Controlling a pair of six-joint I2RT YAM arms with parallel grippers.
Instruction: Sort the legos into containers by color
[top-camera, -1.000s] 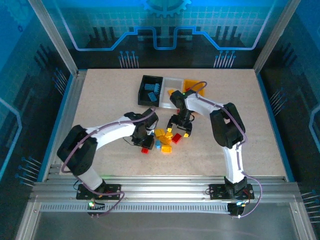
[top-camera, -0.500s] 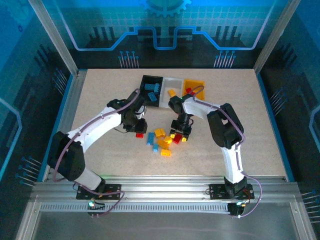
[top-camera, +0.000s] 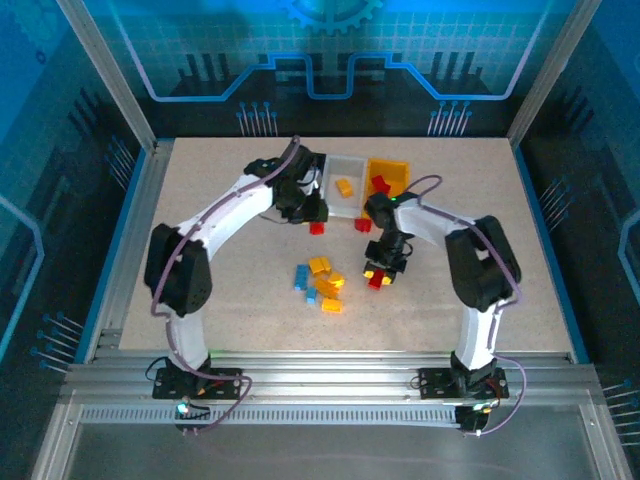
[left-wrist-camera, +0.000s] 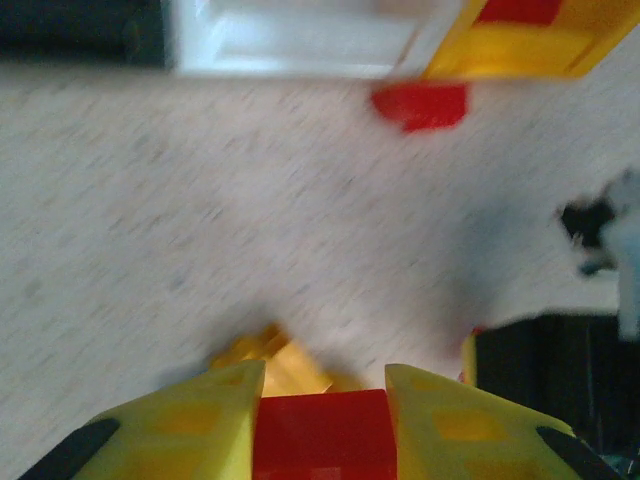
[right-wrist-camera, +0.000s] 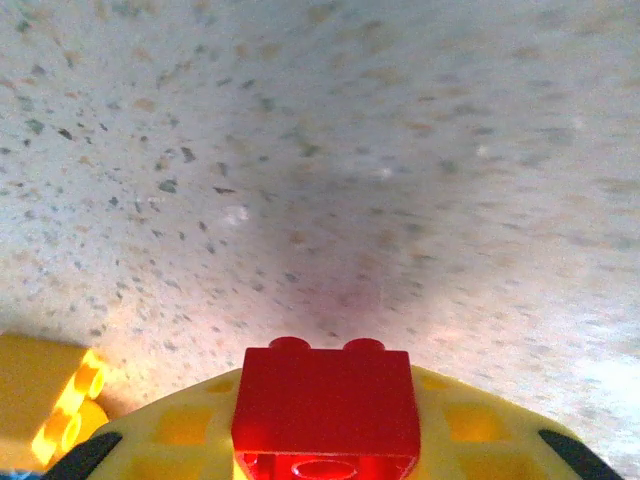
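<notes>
We're mid-carry: left hand (top-camera: 314, 222) clamps a red brick (left-wrist-camera: 322, 432) beside the bins (top-camera: 345, 160) at the far desk (top-camera: 480, 180) edge; right hand (top-camera: 383, 272) clamps a second red brick (right-wrist-camera: 325, 405) mid-desk. Next: yellow bin (top-camera: 402, 168).

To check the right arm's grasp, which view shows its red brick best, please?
The right wrist view: the red brick is close and sharp, studs visible. The top view gives a red speck; the left wrist view holds another brick.
</notes>
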